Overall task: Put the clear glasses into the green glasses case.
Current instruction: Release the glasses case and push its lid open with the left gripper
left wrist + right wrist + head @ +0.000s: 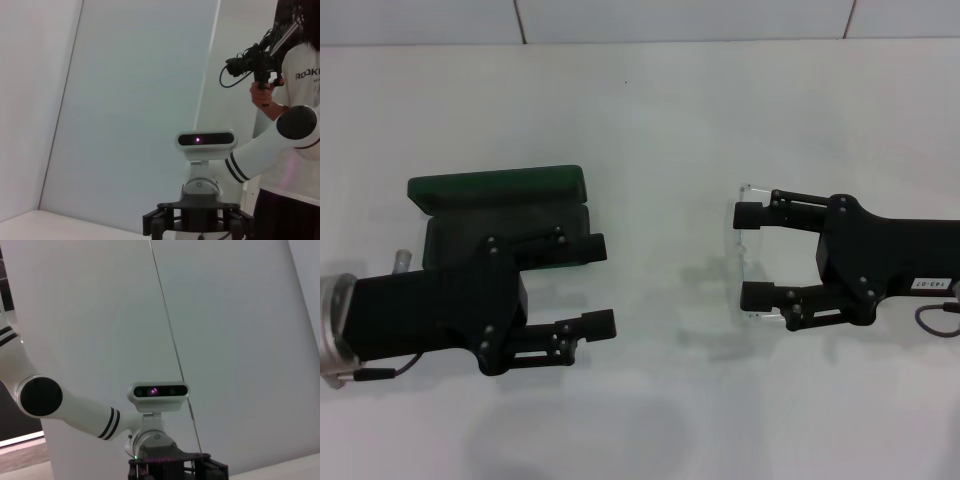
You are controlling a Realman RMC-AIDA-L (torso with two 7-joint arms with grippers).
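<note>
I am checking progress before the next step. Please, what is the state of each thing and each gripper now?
Dark green hinged hard case: open, lid raised, on the table.
Transparent plastic glasses: outside the case, on the table below the right gripper.
Left gripper: open, beside the case.
Right gripper: open, high above the glasses.

At nine o'clock the left tool (600, 283) hung spread wide over the open case (500, 205); at three o'clock the right tool (752, 256) hung open above the glasses (744, 215) on the counter (660, 120).
</note>
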